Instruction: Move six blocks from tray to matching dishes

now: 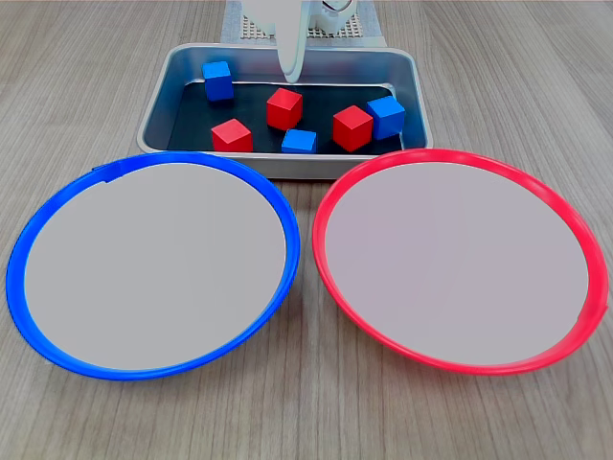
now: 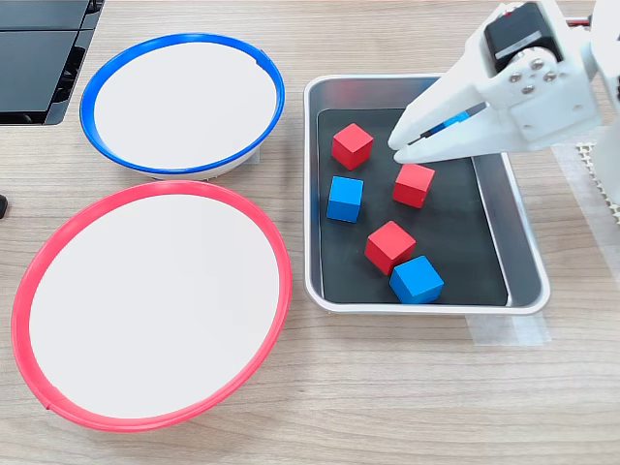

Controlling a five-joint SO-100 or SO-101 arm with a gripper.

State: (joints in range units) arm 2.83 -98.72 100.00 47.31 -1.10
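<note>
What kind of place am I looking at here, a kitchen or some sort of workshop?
Most likely a lab or hobby workbench set up for a sorting exercise, not a kitchen. A small white robot arm reaches over a metal tray of toy blocks, beside a blue-rimmed plate and a red-rimmed plate, both empty, on a wood-look table.

The gripper (image 2: 399, 147) hides most of one blue block (image 2: 455, 120) in the second exterior view

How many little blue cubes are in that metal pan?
3, all in the silver metal pan: one at the first exterior view's back left, one front middle, one right.
</note>
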